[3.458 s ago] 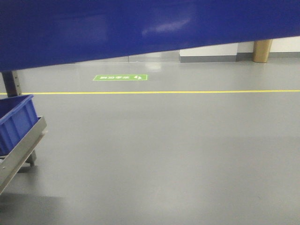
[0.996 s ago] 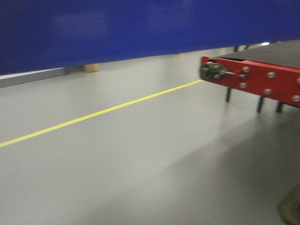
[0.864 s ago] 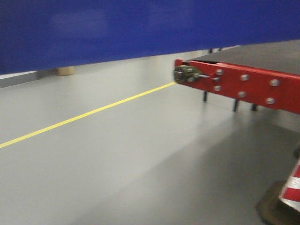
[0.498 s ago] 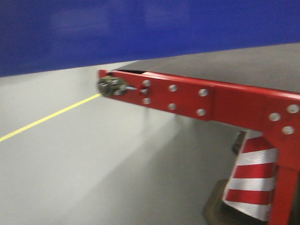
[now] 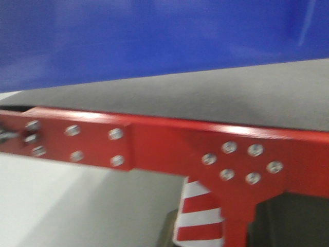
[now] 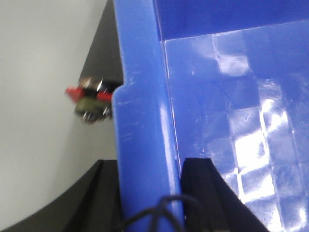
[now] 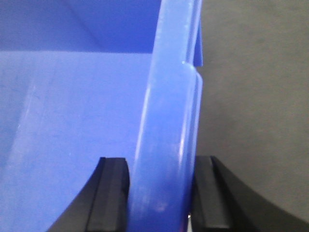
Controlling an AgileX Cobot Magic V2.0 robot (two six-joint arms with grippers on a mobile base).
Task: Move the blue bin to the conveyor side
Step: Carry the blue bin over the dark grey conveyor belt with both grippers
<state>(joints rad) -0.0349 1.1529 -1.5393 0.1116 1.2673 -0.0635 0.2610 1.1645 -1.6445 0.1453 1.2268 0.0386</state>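
- The front view alone shows the bin (image 5: 154, 36) from outside. Its blue wall fills the top of the picture, blurred, and neither hand is in view there.
- Below it in that view runs the conveyor (image 5: 169, 149), a red side rail with silver bolts and a flat dark grey top behind it. A red-and-white striped marker (image 5: 198, 216) stands under the rail.
- The left wrist view looks into the bin from above, over its glossy inner wall and thick rim. The left hand (image 6: 149, 203) is pressed together on that rim, with one black finger (image 6: 99, 193) outside the wall and the other inside. A thin black cable (image 6: 159, 212) crosses the rim between them.
- This view shows the conveyor's end, a small red piece with bolts (image 6: 89, 99) just outside the bin's rim.
- The right wrist view shows the opposite rim. The right hand (image 7: 161, 198) pinches it the same way, with one finger (image 7: 111, 193) inside the bin and one outside.
- Beyond that rim lies a plain dark grey surface (image 7: 256, 96). I cannot tell whether it is the conveyor's top.
- The bin's lower edge lies above the dark top in the front view. Whether they touch cannot be told.
- Bare pale grey floor (image 5: 61, 206) lies open at the lower left of the front view and left of the bin in the left wrist view.
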